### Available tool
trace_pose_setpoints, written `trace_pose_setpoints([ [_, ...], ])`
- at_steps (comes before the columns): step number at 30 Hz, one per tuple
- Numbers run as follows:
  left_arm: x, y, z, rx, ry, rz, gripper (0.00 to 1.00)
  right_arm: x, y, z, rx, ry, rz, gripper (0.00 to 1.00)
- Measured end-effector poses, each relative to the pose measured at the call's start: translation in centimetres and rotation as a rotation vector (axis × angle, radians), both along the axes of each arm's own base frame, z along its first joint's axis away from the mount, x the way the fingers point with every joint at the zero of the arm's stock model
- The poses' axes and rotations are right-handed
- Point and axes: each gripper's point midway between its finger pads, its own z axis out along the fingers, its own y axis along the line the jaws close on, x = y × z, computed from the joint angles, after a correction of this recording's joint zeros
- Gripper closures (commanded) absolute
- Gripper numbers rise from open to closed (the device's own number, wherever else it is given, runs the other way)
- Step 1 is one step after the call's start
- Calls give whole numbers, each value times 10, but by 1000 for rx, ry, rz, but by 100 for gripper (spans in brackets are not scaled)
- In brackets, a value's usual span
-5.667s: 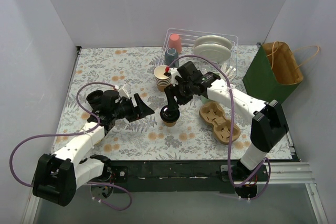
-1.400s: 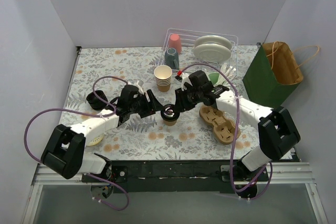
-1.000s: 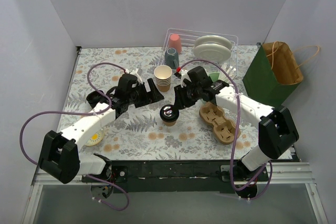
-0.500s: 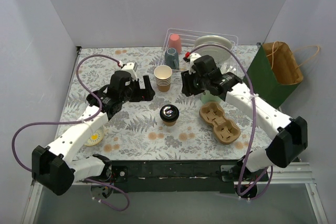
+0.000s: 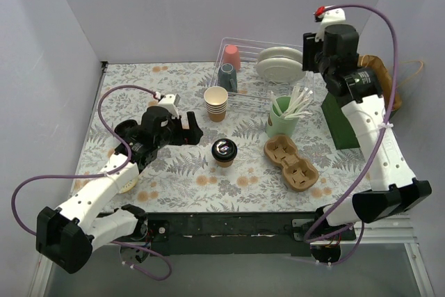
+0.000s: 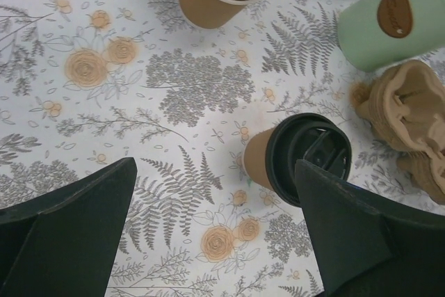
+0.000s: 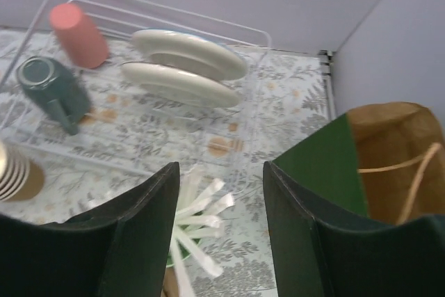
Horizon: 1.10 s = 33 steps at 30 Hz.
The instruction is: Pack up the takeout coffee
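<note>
The takeout coffee (image 5: 224, 151), a tan paper cup with a black lid, stands upright in the middle of the table, free of both grippers. In the left wrist view the coffee (image 6: 300, 161) stands just ahead of the right finger. My left gripper (image 5: 194, 131) is open and empty, a little to the left of the coffee; it also shows in its own view (image 6: 215, 172). My right gripper (image 5: 311, 53) is open and empty, raised high at the back right beside the green paper bag (image 5: 351, 106). In its own view the right gripper (image 7: 221, 172) hangs above the bag (image 7: 327, 165) and the rack.
A tan cup carrier (image 5: 291, 163) lies right of the coffee. A stack of lidless cups (image 5: 216, 102) and a green cup of white sticks (image 5: 283, 116) stand behind. The wire dish rack (image 5: 306, 51) holds plates (image 7: 184, 64), a pink cup (image 7: 78, 33) and a teal mug (image 7: 52, 92).
Both grippers have let go of the coffee and drawn away. The right arm has risen up and to the back right, toward the bag. The left gripper has pulled back left. The coffee stays put.
</note>
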Motion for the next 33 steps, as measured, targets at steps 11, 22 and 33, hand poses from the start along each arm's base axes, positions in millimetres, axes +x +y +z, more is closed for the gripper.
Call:
trace_pose_setpoints([
  [11, -18, -47, -37, -71, 185, -226, 26, 20, -103, -9, 8, 77, -200, 39],
  [22, -25, -87, -52, -40, 264, -290, 37, -1, -86, -25, 82, 89, -74, 40],
  [33, 2, -123, 5, -43, 140, -325, 43, -12, -73, -53, 103, 134, -5, 41],
])
